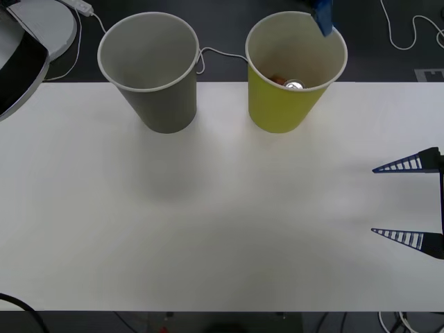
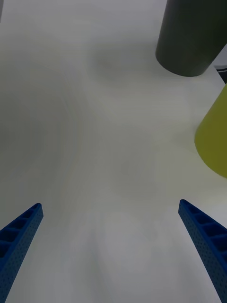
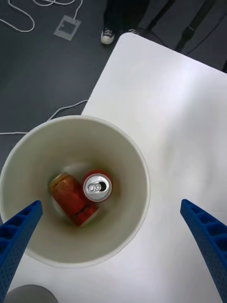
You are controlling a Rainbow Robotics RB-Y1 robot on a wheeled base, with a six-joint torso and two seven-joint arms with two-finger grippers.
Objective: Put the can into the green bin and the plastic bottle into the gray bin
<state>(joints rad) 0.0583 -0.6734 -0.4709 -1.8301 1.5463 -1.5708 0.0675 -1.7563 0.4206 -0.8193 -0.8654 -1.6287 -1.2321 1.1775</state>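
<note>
The red can (image 3: 98, 187) stands upright inside the green bin (image 3: 135, 161), its silver top (image 1: 293, 85) showing below the rim. A second red can (image 3: 71, 201) lies on its side beside it. My left gripper (image 3: 109, 203) hangs open above the green bin (image 1: 277, 104), and one of its blue fingers (image 1: 323, 19) shows over the bin's far rim. The gray bin (image 1: 163, 97) stands to the left of the green one. My right gripper (image 1: 374, 200) is open and holds nothing, low over the table at the right edge. The plastic bottle is out of view.
The white table (image 1: 208, 222) stretches in front of both bins. Cables (image 1: 409, 35) lie on the dark floor behind it. A white and black machine part (image 1: 28, 41) sits at the far left corner. The right wrist view has the gray bin (image 2: 189, 38) and green bin (image 2: 215, 142) ahead.
</note>
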